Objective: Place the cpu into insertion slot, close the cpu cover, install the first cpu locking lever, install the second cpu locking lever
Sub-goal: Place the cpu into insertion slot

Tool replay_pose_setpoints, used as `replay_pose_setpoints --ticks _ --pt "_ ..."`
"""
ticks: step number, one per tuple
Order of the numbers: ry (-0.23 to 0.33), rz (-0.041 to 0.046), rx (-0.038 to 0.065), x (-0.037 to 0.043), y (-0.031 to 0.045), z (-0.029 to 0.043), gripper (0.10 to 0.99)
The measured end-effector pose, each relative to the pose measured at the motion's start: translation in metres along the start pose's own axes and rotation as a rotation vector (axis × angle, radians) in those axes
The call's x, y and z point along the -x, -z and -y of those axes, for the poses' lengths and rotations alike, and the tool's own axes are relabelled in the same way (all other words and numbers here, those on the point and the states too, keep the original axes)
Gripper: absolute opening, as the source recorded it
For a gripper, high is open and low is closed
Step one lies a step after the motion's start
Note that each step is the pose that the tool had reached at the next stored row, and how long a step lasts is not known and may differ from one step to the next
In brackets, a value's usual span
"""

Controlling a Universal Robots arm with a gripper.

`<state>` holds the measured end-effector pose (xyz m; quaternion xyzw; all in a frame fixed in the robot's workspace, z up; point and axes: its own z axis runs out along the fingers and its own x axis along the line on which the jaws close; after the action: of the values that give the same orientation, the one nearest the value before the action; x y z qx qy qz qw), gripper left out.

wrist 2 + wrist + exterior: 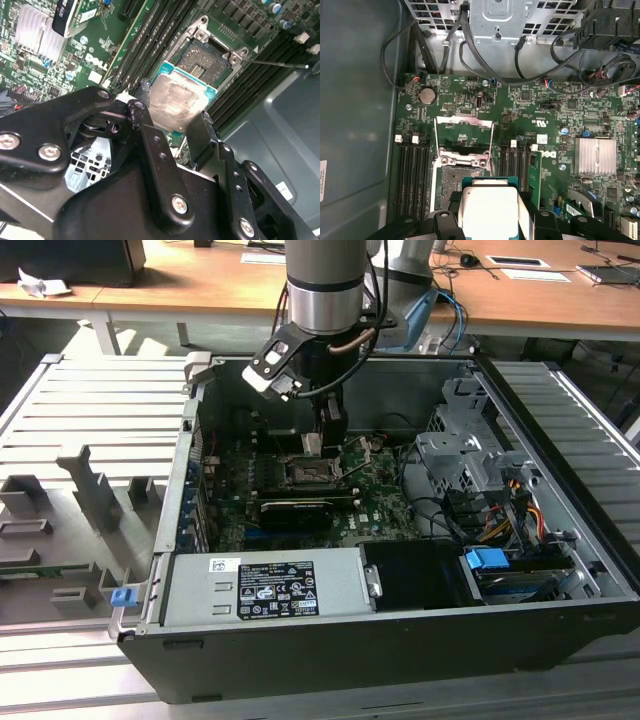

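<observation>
Step in hand: cpu placement. Black two-finger end effector [169, 122] is clenched on the thin square silvery-tan cpu [175, 100] by opposite edges. It hovers partly over the dark square metal-rimmed insertion slot [447, 182], mid green circuit board [560, 115]. Silvery frame cpu cover [464, 131] stands open. Judgement: seating calls for chip edges squared to the socket rim and a level descent.

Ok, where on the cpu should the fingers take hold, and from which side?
By two opposite edges, coming from above its flat face, as the gripper has it now: the cpu is a thin square plate, so the fingers pinch its rims and leave the underside free. It hangs near the open insertion slot, whose cpu cover stands raised.
</observation>
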<state>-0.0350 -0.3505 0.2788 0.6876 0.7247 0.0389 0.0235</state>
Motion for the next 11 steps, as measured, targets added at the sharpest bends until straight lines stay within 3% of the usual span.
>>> replay_pose_setpoints --ticks 7,11 --pt "-0.015 0.0014 0.0 -0.0017 -0.0148 0.0012 0.529" --pt "-0.028 0.0025 0.001 -0.0022 -0.0177 0.0014 0.529"
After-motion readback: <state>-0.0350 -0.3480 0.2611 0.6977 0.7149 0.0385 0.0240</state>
